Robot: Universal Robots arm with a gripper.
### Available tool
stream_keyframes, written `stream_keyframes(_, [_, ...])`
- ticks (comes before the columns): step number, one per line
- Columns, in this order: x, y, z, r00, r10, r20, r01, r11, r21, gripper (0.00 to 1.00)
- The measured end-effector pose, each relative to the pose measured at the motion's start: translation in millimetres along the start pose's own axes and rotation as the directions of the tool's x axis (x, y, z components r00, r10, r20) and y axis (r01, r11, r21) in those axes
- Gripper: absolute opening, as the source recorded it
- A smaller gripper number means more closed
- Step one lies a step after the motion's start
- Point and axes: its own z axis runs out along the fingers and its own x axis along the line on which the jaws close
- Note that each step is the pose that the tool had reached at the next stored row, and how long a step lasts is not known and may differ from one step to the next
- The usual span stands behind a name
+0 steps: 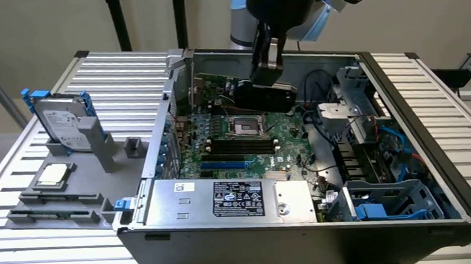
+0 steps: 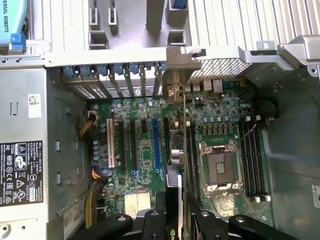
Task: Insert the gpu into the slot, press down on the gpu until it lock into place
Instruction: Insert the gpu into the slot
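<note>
**Pincer.** In the exterior view the pincer [image 1: 266, 77] hangs inside the open computer case [image 1: 306, 249] and is clenched on the top edge of the gpu [image 1: 266, 95]. In the wrist view the pincer [image 2: 180, 221] grips the gpu [image 2: 176, 151] from both sides, with the card seen edge-on running straight out from it.

**Gpu.** The card stands upright directly beneath the pincer, over the motherboard [image 1: 288, 142]. It is not seated in the slot [image 1: 222, 166].

**Slot.** The blue strip lies flat on the board and bare, well apart from the pincer. In the exterior view the processor socket [image 1: 247, 126] and the memory slots [image 1: 240, 147] lie between the two. In the wrist view the slot [image 2: 156, 142] runs parallel to the card's edge, just beside it.

**Surroundings.** The power supply [image 1: 223, 199] sits beyond the slot from the pincer. A hard drive [image 1: 61, 124] stands outside the case on the counter [image 1: 41, 263].
</note>
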Motion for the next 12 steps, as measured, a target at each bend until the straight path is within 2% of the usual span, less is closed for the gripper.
stream_keyframes(3, [0.5,1.3,4.1,0.9996,-0.028,0.0013,0.028,0.9996,0.0001,0.26])
stream_keyframes(6, [1.3,5.7,8.8,0.9992,-0.039,0.0024,0.039,0.9992,0.0054,0.26])
stream_keyframes(8, [2.1,9.3,11.9,0.9991,-0.041,0.0035,0.041,0.9991,0.0111,0.26])
stream_keyframes(12, [4.1,12.9,16.6,0.999,-0.043,0.0051,0.043,0.9986,0.0294,0.26])
